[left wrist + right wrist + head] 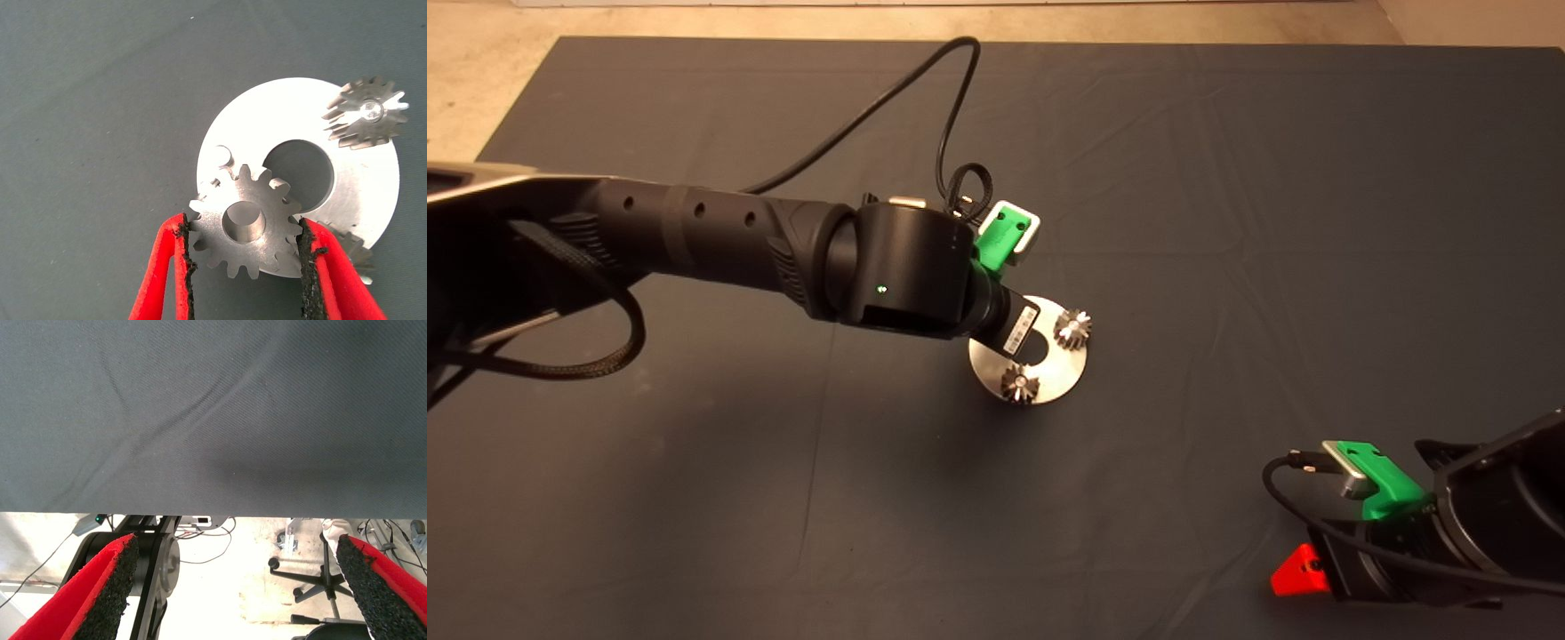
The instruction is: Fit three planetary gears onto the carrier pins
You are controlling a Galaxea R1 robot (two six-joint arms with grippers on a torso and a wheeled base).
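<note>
Left gripper: closed on the third gear, held flat over the disc.
Free pin: just beyond the bore, toward the frame's upper left (two gears already seated).
Right gripper: parked lower right, fingers wide apart.

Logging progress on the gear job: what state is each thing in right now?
Held gear: gripped by left gripper, above the disc, not yet on a pin.
Two other gears: seated on pins.
Third pin: bare.
Disc: flat on mat.
Right gripper: open, parked at the mat's edge.
</note>
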